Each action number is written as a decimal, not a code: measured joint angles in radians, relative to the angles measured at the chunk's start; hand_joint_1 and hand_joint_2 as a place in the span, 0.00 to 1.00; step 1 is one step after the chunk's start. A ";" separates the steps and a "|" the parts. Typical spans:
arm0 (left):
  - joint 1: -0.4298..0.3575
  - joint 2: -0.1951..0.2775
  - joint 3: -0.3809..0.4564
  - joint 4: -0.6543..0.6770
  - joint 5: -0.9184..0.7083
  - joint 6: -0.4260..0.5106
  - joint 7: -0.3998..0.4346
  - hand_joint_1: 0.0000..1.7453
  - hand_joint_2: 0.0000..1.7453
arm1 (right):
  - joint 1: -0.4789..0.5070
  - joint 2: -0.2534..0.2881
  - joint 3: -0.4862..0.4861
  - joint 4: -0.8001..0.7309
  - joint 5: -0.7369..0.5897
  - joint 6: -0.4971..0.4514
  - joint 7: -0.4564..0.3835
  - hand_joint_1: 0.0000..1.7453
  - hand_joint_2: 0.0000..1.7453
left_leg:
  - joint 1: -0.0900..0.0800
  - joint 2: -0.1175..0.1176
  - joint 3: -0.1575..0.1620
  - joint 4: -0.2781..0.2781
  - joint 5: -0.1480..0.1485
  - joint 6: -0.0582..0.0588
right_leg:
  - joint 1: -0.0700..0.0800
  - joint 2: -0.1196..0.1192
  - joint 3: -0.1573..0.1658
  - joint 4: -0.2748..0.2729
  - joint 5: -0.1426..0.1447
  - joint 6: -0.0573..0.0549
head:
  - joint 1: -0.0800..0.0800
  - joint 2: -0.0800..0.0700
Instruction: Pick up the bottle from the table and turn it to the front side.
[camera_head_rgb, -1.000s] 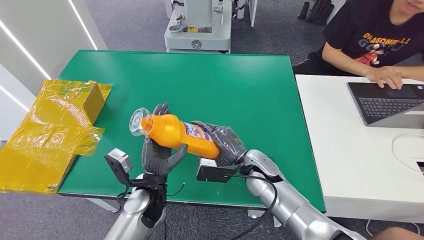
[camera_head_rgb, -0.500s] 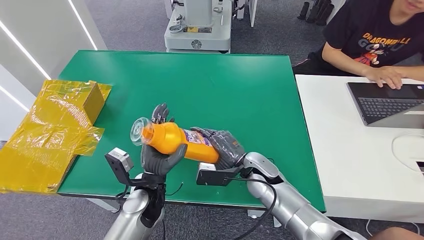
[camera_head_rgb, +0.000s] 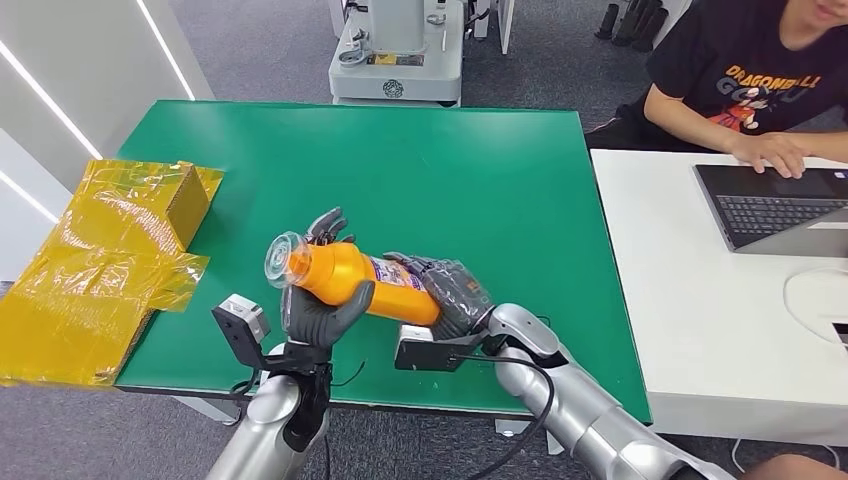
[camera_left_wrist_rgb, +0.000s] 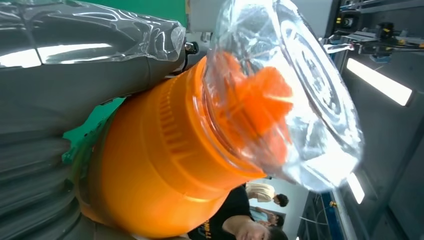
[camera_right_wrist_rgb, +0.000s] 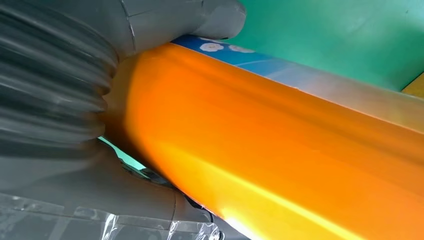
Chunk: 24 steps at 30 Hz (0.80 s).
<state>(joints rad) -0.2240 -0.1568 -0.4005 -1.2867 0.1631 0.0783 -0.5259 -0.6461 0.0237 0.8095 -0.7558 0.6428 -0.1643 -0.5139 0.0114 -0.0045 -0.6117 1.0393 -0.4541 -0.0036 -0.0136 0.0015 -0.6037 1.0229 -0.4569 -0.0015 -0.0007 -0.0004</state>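
An orange bottle (camera_head_rgb: 350, 279) with a clear cap (camera_head_rgb: 281, 260) is held off the green bench (camera_head_rgb: 470, 170), lying nearly on its side above the bench's near edge. The robot's left hand (camera_head_rgb: 318, 305) cups the bottle's shoulder, fingers only starting to close around it; the right hand (camera_head_rgb: 450, 290) grips its base end. A blue-and-white label (camera_head_rgb: 395, 270) faces upward. The pick-up looks done. The turn appears under way; whether the front side now faces forward cannot be told, so rotation likely remains.

My orange bottle (camera_head_rgb: 350, 280), clear-capped with a blue label, lies tilted above the worktop (camera_head_rgb: 480, 170), cap toward ten o'clock.
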 joint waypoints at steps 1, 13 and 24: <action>-0.001 0.000 0.000 0.002 -0.002 -0.002 0.004 1.00 1.00 | 0.000 0.000 0.000 0.002 -0.001 -0.004 0.000 1.00 1.00 | 0.000 0.000 0.000 0.000 0.000 0.000 | 0.000 0.000 0.000 0.000 0.000 0.000 | 0.000 0.000; -0.006 0.000 0.009 0.015 -0.005 -0.014 0.013 1.00 1.00 | 0.009 0.000 0.000 0.010 -0.003 -0.037 -0.011 1.00 1.00 | 0.000 0.000 0.000 0.000 0.000 0.000 | 0.000 0.000 0.000 0.000 0.000 0.000 | 0.000 0.000; -0.011 0.000 0.012 0.018 0.006 -0.023 0.024 1.00 1.00 | 0.034 0.002 -0.005 -0.001 -0.023 -0.120 -0.015 0.00 1.00 | 0.000 0.000 0.000 0.000 0.000 0.000 | 0.000 0.000 0.000 0.000 0.000 0.000 | 0.000 0.000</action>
<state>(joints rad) -0.2352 -0.1567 -0.3887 -1.2683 0.1691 0.0552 -0.5018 -0.6126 0.0255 0.8043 -0.7571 0.6197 -0.2842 -0.5289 0.0114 -0.0046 -0.6118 1.0392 -0.4541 -0.0036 -0.0136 0.0013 -0.6036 1.0229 -0.4569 -0.0015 -0.0007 -0.0004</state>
